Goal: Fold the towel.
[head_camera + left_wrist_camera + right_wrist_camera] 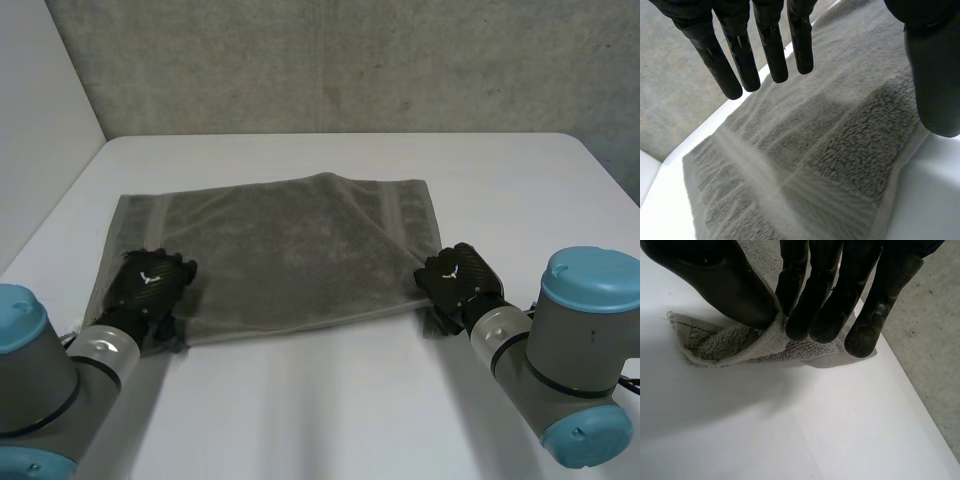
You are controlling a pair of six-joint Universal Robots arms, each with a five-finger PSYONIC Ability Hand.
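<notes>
head view: looks down on a white table (330, 400) with a grey towel (280, 250) spread across its middle, apparently in a single flat layer, with woven bands near both short ends. finds the left hand (150, 282) resting over the towel's near left corner; in the left wrist view, shows its fingers (771, 50) straight and spread above the pile, thumb (935, 75) well apart from them, gripping nothing. finds the right hand (458, 276) at the near right corner; in the right wrist view, shows thumb and fingers pinching that corner together and raising a small bunch of cloth slightly off the table. judges the fold barely begun: one corner grasped, the other not yet taken, no edge brought over, so seemingly the whole fold left to do. reveals no label, brand or readable writing on the towel; notes only a small pale mark on the back of each hand, too small to read.
</notes>
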